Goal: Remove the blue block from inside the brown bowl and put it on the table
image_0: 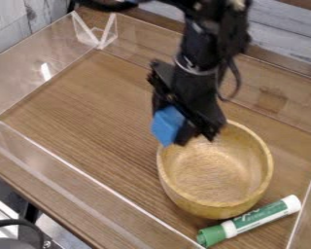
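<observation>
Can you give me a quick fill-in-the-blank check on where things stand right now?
1. The gripper is holding the ____ block.
2. The block is now lifted clear of the brown ____, above its left rim.
3. The brown bowl now holds ____.
4. On the table, in front of the bowl, lies a green-and-white ____.

Missing words: blue; bowl; nothing; marker

A green-and-white marker (pixel 251 223) lies near the front right corner.
</observation>
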